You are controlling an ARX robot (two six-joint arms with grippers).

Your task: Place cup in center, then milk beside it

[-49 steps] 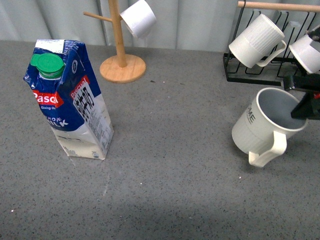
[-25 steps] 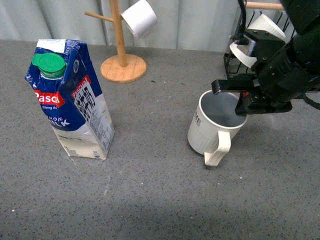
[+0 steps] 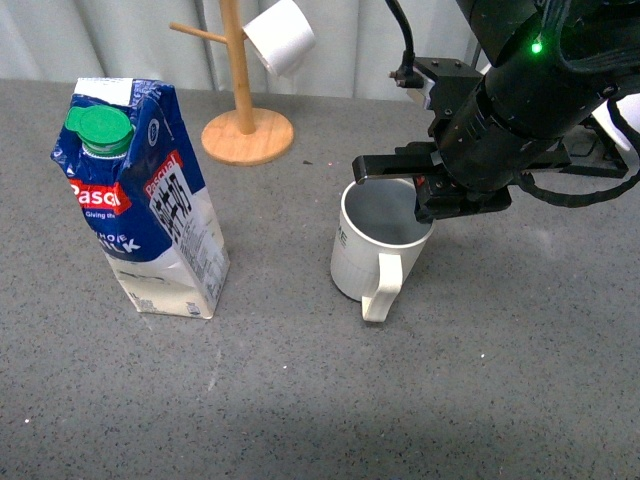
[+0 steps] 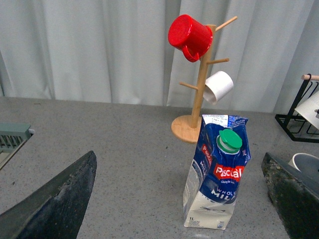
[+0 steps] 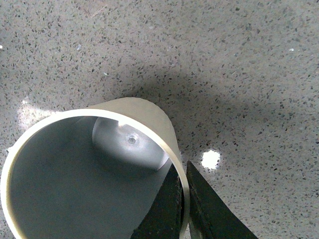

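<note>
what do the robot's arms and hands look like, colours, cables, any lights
The right arm is black and bulky, with a small green light lit on it and a black cable looping to a plug near the wrist. The right hand has thin, dark, flat fingers. The left hand has two broad, dark, wedge-shaped fingers with rough, scuffed faces. The left arm is out of view.

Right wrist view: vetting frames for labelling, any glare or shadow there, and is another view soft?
Right wrist view: glare spot on the table beside the cup, broad shadow beyond it. Left wrist view: left pincer dark and out of focus at the edges, milk carton crisp.
</note>
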